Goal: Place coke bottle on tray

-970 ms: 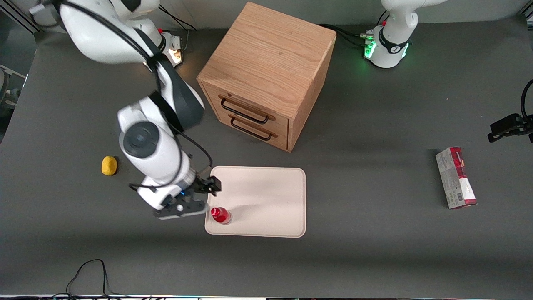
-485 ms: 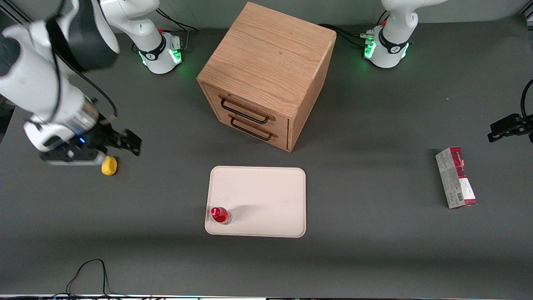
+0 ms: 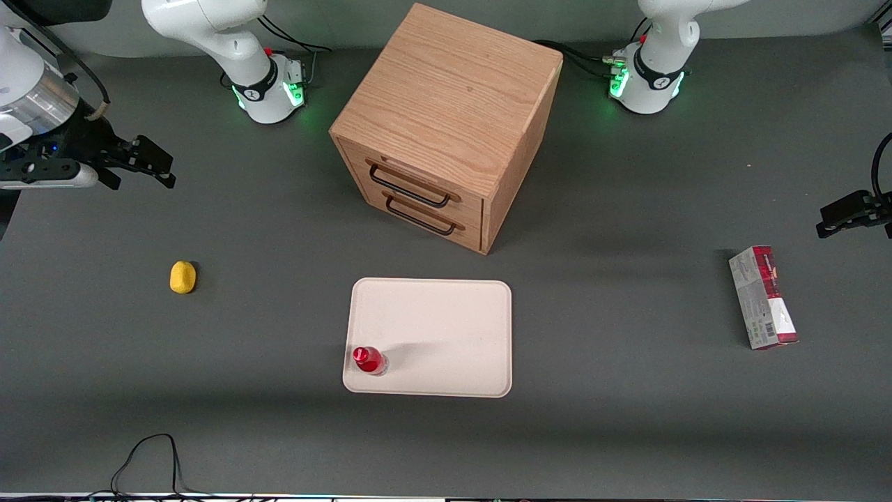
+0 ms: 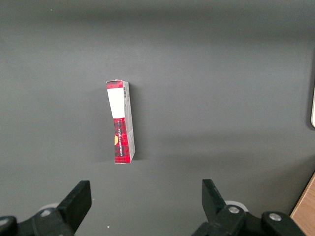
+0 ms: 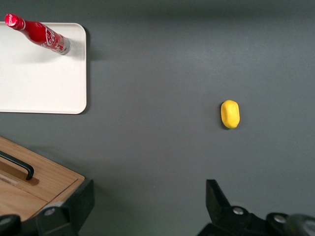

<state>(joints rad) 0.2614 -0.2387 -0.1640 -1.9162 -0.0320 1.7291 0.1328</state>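
Front view shows the coke bottle (image 3: 368,360) upright on the tray (image 3: 446,328); my end effector (image 3: 143,164), spread and empty, should retreat clear.

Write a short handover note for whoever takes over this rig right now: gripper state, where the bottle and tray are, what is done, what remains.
Gripper: open, empty, raised at the working arm's end of the table, well away from the tray.
Coke bottle: upright on the tray, in the corner nearest the front camera on the working arm's side.
Done: bottle placed and released.
Left: nothing visible, except perhaps parking the arm.
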